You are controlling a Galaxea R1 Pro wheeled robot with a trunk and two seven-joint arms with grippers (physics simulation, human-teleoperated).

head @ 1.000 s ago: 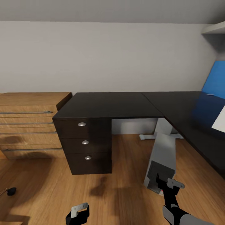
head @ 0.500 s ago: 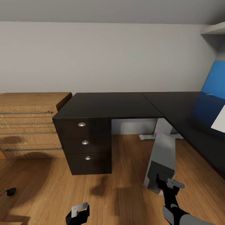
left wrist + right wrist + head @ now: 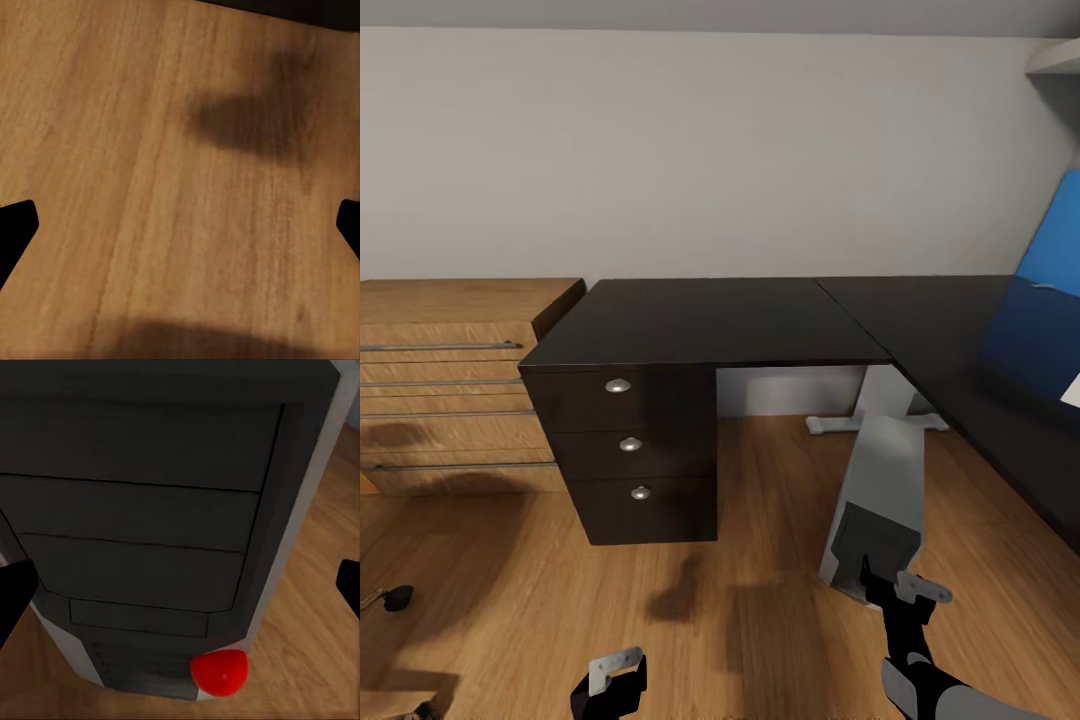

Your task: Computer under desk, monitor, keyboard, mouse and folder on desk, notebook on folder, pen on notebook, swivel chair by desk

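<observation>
**Inspector A:** Location of the computer (image 3: pixel 880 515)?

**Inspector B:** On the wooden floor (image 3: pixel 740 640), standing upright, its long grey top running back toward the desk (image 3: pixel 760 325) near the white pedestal leg (image 3: pixel 880 405). Its dark front panel faces the robot. From the right wrist view, that panel (image 3: pixel 150 532) sits close ahead, with a round red button (image 3: pixel 219 672) near one end.

**Inspector A:** Right gripper (image 3: pixel 900 590)?

**Inspector B:** Spread wide, nothing between the fingers. It sits just in front of the tower's lower front end; whether it touches the case, I cannot tell. Both fingertips (image 3: pixel 11 600) appear at the outer edges of the wrist picture, flanking the panel.

**Inspector A:** Left gripper (image 3: pixel 615 680)?

**Inspector B:** Also parted and empty, low over bare floor, well apart from the tower. Its wrist camera records floorboards (image 3: pixel 172 210) and shadow.

**Inspector A:** Desk condition?

**Inspector B:** Black top bare on the near wing. Dark three-drawer unit (image 3: pixel 630 455) below its left end. Blue back panel (image 3: pixel 1055 255) at the far right. A light wooden drawer chest (image 3: pixel 455 385) stands beside the desk on the left.
</observation>
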